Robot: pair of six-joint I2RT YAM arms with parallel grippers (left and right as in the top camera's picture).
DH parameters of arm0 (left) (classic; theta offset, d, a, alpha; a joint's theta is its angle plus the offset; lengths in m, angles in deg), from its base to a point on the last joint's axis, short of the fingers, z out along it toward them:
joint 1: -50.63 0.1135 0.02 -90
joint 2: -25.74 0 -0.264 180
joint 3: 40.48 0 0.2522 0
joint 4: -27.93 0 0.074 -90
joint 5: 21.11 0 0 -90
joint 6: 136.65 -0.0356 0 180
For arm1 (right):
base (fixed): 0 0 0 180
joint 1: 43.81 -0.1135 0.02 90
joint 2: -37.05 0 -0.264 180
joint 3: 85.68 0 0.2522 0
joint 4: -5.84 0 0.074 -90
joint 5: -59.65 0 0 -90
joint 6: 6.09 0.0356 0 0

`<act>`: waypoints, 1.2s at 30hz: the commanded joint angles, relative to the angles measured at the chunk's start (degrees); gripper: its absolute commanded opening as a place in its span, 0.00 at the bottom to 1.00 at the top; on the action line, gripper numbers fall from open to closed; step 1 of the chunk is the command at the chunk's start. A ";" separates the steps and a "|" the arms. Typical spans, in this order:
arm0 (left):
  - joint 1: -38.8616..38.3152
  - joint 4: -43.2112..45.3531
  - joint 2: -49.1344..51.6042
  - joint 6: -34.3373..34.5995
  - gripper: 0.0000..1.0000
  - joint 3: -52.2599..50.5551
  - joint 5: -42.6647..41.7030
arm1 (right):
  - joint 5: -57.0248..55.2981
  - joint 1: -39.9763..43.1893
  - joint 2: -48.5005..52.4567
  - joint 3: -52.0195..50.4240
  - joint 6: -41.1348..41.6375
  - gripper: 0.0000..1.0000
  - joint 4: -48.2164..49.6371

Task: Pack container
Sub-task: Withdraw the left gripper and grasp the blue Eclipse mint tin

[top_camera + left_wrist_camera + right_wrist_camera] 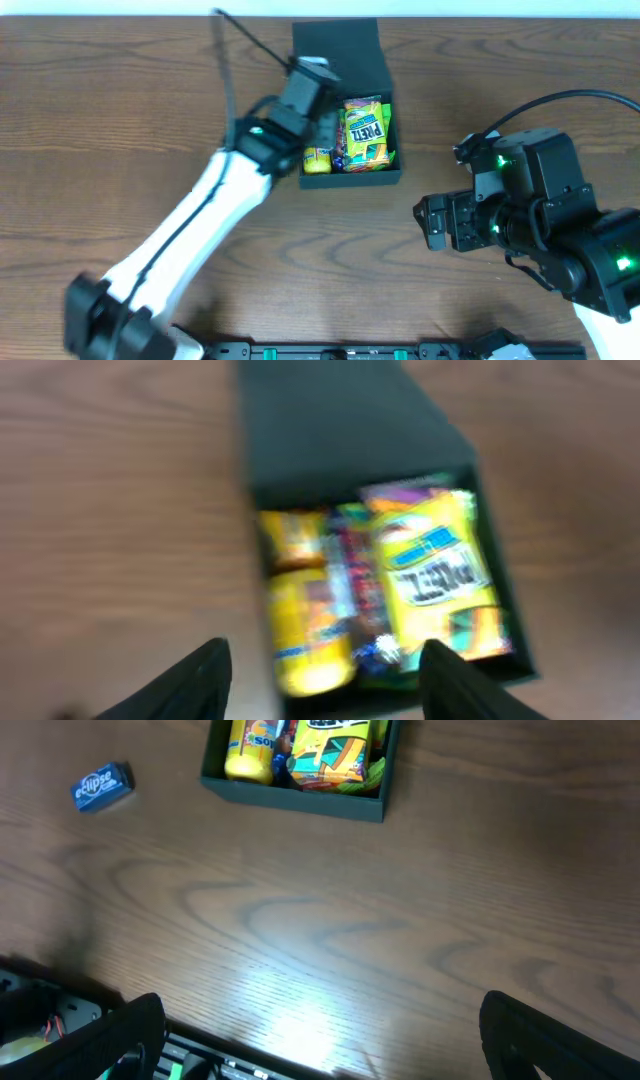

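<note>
The black container (340, 50) stands at the back middle of the table with its flap lid open toward the far side. It holds several colourful snack packets, among them a yellow packet (365, 130). My left gripper (312, 105) hovers over the container's left side. In the blurred left wrist view its fingers (325, 685) are open and empty above the container's (340, 430) near edge. My right gripper (432, 222) is to the container's lower right. It is open and empty (330, 1040) above bare table, and the container (300, 802) is far ahead of it.
A small blue Eclipse gum pack (102, 787) lies on the table beside the container in the right wrist view. It does not show in the overhead view. A black rail (330, 350) runs along the table's front edge.
</note>
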 commanded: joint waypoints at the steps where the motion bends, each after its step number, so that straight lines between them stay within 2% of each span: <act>1: 4.00 -5.29 -3.10 -0.92 0.63 0.96 6.47 | 0.00 0.57 -0.02 0.59 -0.57 0.99 -0.04; 9: 17.11 -18.88 -4.20 -2.16 0.66 -0.17 6.01 | 0.00 0.57 -0.04 0.59 -0.57 0.99 -0.04; 11: 19.71 -20.87 -4.20 0.74 0.66 -0.61 4.87 | 0.00 0.57 -0.02 0.59 -0.57 0.99 -0.04; 13: 21.70 -22.43 -4.20 4.22 0.74 -1.40 4.79 | 0.00 0.57 -0.02 0.59 -0.57 0.99 -0.04; 15: 22.75 -22.08 -4.20 5.27 0.95 -3.02 4.81 | 0.00 0.57 -0.04 0.59 -0.57 0.99 -0.04; 20: 23.67 -17.51 -4.20 0.28 0.98 -9.60 5.03 | 0.00 0.57 -0.04 0.59 -0.57 0.99 -0.04; 26: 23.67 -11.78 -4.17 2.51 0.95 -18.18 2.86 | 0.00 0.57 -0.02 0.59 -0.57 0.99 -0.04; 31: 23.67 -4.42 -4.17 -7.89 0.95 -23.67 2.78 | 0.00 0.57 -0.02 0.59 -0.57 0.99 -0.04; 36: 23.67 1.88 -4.17 -26.36 0.95 -27.63 -1.60 | 0.00 0.57 -0.02 0.57 -0.57 0.99 -0.04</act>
